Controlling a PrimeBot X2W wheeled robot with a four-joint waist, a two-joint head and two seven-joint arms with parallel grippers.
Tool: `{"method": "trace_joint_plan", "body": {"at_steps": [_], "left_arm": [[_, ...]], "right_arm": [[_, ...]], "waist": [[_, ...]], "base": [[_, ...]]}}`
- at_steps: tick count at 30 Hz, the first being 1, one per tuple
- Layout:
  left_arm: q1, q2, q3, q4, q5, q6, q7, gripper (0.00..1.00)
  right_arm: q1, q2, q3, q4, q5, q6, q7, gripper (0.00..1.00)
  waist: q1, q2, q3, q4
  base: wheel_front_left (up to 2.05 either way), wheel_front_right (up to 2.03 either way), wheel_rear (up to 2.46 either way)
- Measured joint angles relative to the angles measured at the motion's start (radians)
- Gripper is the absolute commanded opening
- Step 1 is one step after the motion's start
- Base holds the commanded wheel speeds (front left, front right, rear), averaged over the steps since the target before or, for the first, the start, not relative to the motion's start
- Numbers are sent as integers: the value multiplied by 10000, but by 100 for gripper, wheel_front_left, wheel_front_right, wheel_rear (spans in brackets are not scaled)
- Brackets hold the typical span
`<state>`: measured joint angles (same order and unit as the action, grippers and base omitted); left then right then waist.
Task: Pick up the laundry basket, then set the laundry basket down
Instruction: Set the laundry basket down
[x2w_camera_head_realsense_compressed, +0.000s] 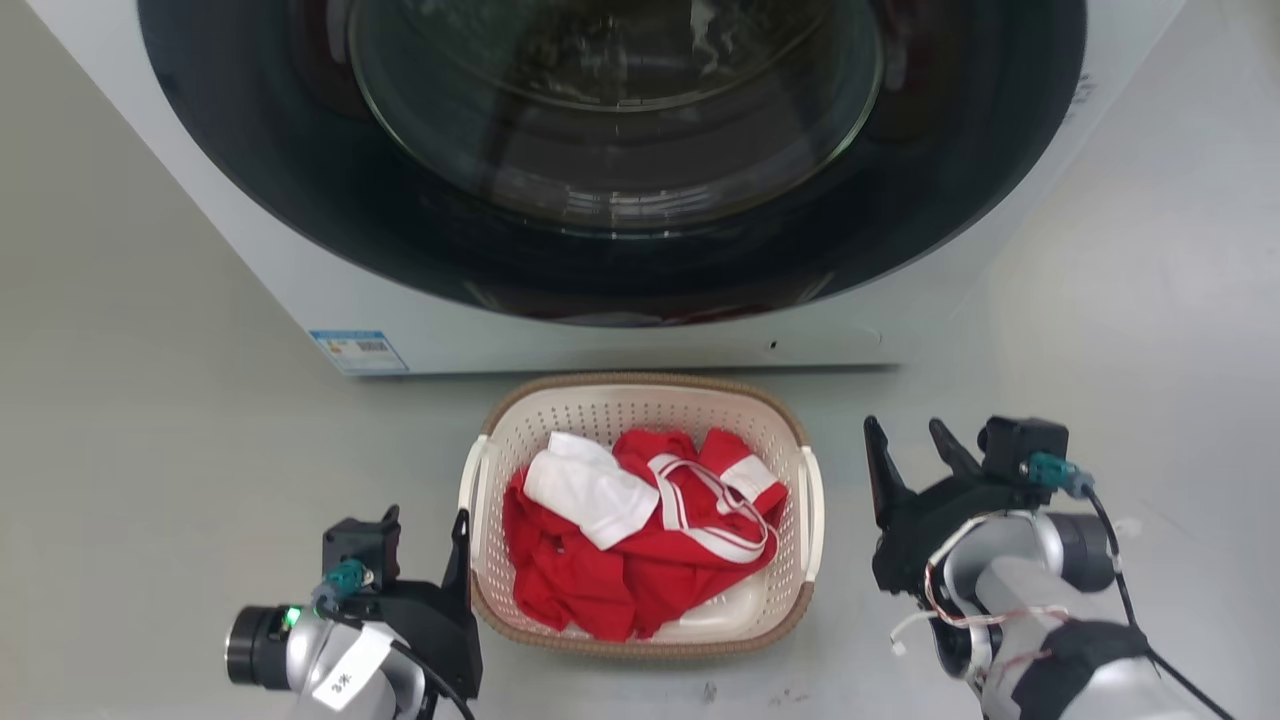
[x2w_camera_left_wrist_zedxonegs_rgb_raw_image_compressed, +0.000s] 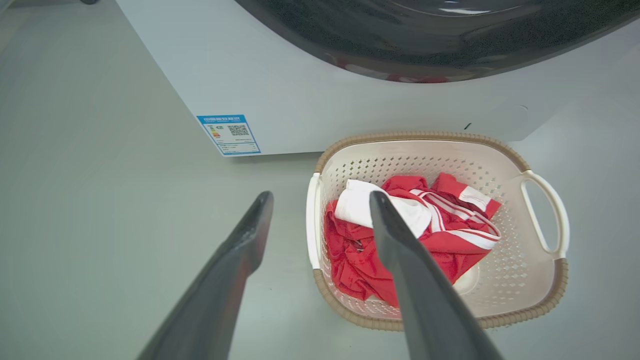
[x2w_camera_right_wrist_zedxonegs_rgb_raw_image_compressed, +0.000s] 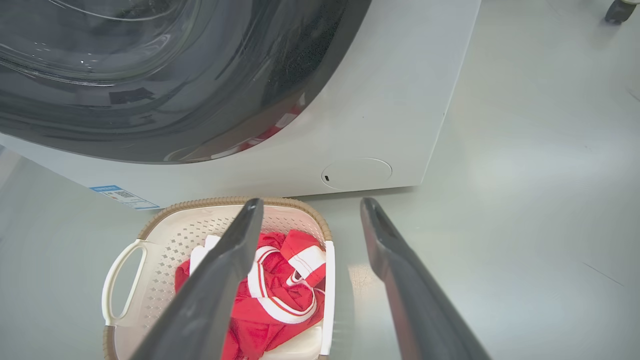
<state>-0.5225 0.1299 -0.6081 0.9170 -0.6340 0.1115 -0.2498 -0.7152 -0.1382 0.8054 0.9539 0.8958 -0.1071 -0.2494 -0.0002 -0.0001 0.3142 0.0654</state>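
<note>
The washer (x2w_camera_head_realsense_compressed: 300, 290) was cut off by the top edge in every view, so only the lower curve of its dark door (x2w_camera_head_realsense_compressed: 620, 250) showed. The print on the blue label (x2w_camera_left_wrist_zedxonegs_rgb_raw_image_compressed: 228, 134) at its lower corner was too small to read. In the head view only one finger of the left hand (x2w_camera_left_wrist_zedxonegs_rgb_raw_image_compressed: 321, 200) could be made out clearly; the rest was lost against its own black body. In each wrist view one finger lay across the heap of red and white clothes (x2w_camera_head_realsense_compressed: 640, 530) and hid part of it. The right wrist view also lost the near rim of the laundry basket (x2w_camera_head_realsense_compressed: 640, 400) below its bottom edge.

A round cap (x2w_camera_right_wrist_zedxonegs_rgb_raw_image_compressed: 356, 173) sat low on the washer front, ahead of the right hand (x2w_camera_head_realsense_compressed: 905, 430). Bare grey floor (x2w_camera_head_realsense_compressed: 150, 400) lay to the outer side of both hands.

The basket stood on the floor just in front of the washer, between the two hands and slightly ahead of them. The left hand's fingers were spread and held nothing. Its inner finger stood close beside the basket's left handle (x2w_camera_left_wrist_zedxonegs_rgb_raw_image_compressed: 313, 220), near the corner; whether it touched could not be told. The right hand was likewise spread and empty. It stood apart from the right handle (x2w_camera_right_wrist_zedxonegs_rgb_raw_image_compressed: 327, 280), with a strip of floor between.
</note>
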Motion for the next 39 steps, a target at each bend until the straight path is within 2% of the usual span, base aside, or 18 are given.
{"method": "trace_joint_plan", "body": {"at_steps": [11,16,21,29,39], "left_arm": [[2883,418,1264,-2462,748,128,0,100],[4002,414,2243,-3338,1214,128,0,100],[4960,328,3085,-4358,1944,128,0,100],[6222,-77,4082,-6057,2978,130,0,100],[6988,-389,4437,-7588,3963,128,0,100]], "right_arm": [[2706,-219,-1248,-2552,-1193,-169,0,100],[3920,-221,-1779,-3733,-1852,-176,-2,100],[5094,-222,-2819,-4631,-2637,-178,-2,100],[6548,-56,-4034,-6203,-3960,-205,0,100],[7507,259,-4863,-7639,-5170,-205,-2,100]], "waist": [[0,-1,-1796,-165],[0,0,-2456,-287],[0,0,-2973,-420],[1,0,-3348,-612],[1,2,-3412,-677]], "base": [[0,0,0],[0,0,0],[0,0,0],[0,0,0],[0,0,0]]}}
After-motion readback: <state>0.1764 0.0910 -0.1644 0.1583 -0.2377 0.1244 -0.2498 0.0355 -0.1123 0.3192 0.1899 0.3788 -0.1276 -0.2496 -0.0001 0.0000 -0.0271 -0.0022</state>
